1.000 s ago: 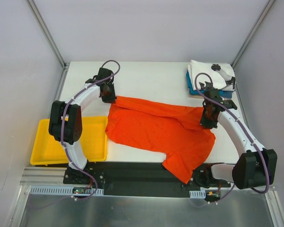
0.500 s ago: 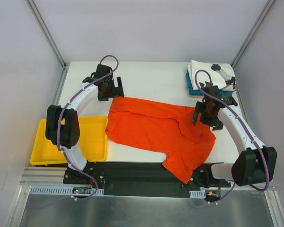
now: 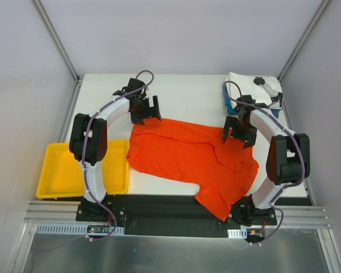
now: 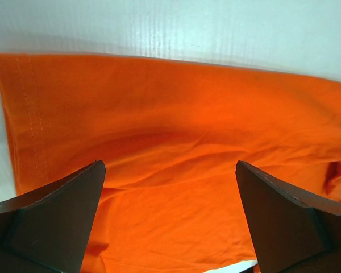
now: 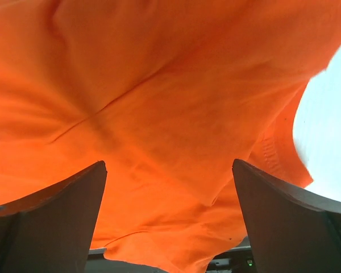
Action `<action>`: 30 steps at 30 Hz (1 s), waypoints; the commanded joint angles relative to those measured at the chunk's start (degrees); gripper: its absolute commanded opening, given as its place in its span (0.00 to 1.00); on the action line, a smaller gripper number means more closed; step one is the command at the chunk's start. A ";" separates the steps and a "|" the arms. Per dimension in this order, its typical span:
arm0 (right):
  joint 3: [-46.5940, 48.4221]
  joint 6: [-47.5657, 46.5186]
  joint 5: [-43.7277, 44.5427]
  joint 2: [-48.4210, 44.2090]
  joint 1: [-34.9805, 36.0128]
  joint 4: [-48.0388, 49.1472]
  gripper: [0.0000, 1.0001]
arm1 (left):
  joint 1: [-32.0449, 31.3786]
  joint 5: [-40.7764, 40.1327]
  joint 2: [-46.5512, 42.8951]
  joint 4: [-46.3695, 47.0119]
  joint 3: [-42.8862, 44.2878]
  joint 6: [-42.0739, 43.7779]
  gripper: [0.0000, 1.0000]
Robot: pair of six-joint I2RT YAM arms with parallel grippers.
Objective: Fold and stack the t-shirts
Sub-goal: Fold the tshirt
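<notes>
The orange-red t-shirt (image 3: 187,156) lies spread and wrinkled across the middle of the table, one part hanging over the near edge. It fills the left wrist view (image 4: 170,153) and the right wrist view (image 5: 159,114). My left gripper (image 3: 149,109) is open and empty over the shirt's far left corner. My right gripper (image 3: 237,132) is open and empty over the shirt's far right corner. The white t-shirt with black marks (image 3: 253,90) lies folded on the teal-blue t-shirt (image 3: 232,105) at the far right corner.
A yellow plastic tray (image 3: 59,176) sits at the near left, on the table. Grey walls and metal frame posts close in the table on three sides. The black base rail (image 3: 170,213) runs along the near edge.
Both grippers let go of the shirt's far edge and opened. The left one moved right and a little back; the right one moved back and left. The shirt's far edge settled flat.
</notes>
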 commanded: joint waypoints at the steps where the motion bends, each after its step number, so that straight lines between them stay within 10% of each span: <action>1: 4.65 -1.28 -1.93 5.50 -3.39 0.04 0.97 | 0.03 2.36 3.43 -0.74 2.34 -1.24 0.99; 30: 31.47 -8.22 1.50 26.61 -13.24 -5.59 0.97 | 0.03 3.59 14.35 -2.06 19.39 -2.03 0.99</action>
